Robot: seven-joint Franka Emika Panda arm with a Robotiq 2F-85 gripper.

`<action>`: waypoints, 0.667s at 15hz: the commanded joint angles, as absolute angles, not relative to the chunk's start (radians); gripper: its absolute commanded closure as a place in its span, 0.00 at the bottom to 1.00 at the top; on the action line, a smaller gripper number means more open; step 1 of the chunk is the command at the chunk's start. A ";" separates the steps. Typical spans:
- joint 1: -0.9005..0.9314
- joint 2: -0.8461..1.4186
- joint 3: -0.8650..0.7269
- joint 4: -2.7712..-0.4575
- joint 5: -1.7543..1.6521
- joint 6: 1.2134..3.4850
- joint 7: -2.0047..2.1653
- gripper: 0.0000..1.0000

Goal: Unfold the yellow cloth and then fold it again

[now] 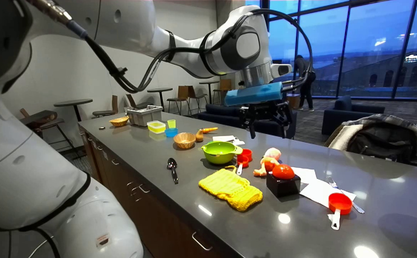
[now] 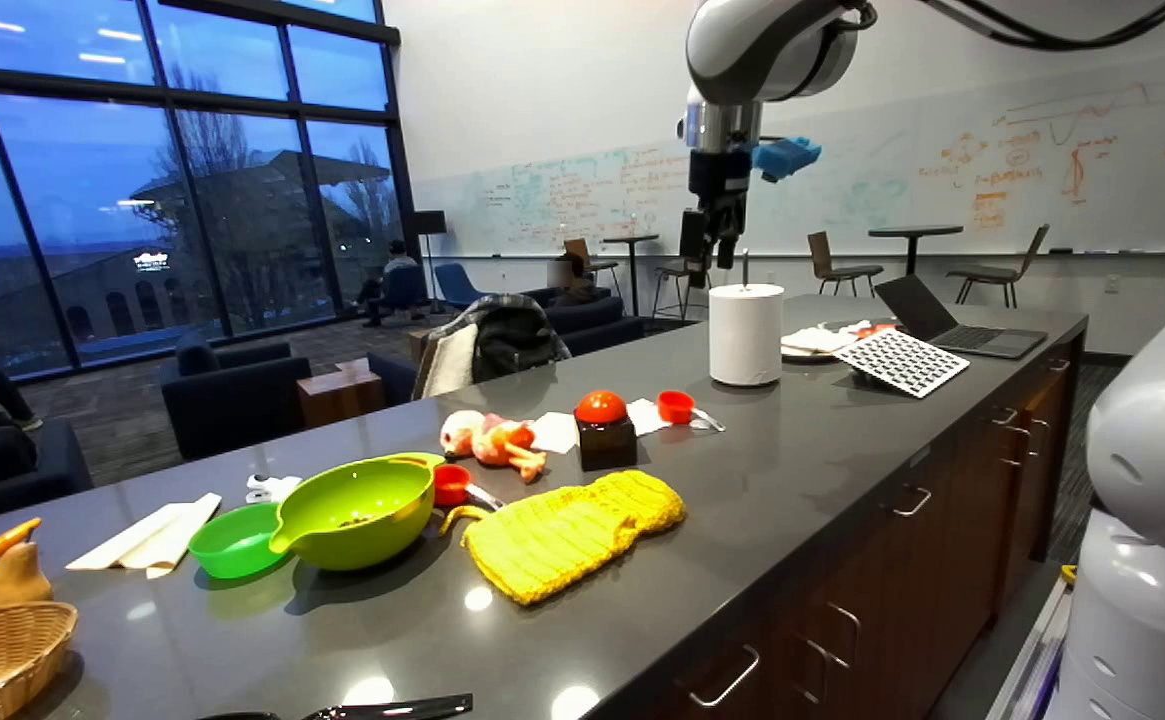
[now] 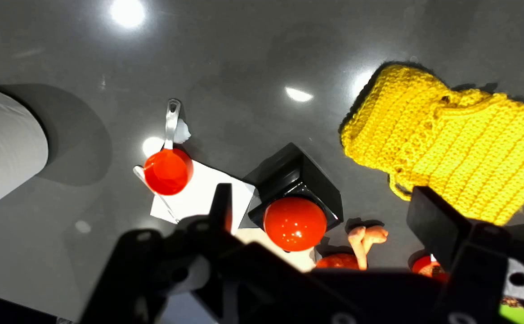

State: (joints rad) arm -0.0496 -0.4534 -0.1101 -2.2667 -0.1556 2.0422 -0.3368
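Jaws hang spread and empty, presumably to pinch that yellow cloth (image 3: 462, 144) at their two o'clock in the wrist view!

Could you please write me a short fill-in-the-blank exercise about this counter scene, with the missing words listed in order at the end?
1. The cloth lying on the counter is bright ____ in colour.
2. The gripper holds nothing, and its jaws stand ____ rather than shut.
3. The red dome sits on top of a box whose colour is ____.
4. In the wrist view, the white roll is cut off by the ____ edge of the picture.

Missing words: yellow; open; black; left.
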 commanded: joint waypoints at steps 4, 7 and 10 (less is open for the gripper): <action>-0.044 -0.453 -0.114 -2.265 -0.158 2.040 -0.335 0.00; -0.044 -0.453 -0.114 -2.265 -0.158 2.040 -0.335 0.00; -0.042 -0.441 -0.111 -2.266 -0.148 2.038 -0.318 0.00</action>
State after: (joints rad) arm -0.0496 -0.4527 -0.1101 -2.2668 -0.1555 2.0422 -0.3361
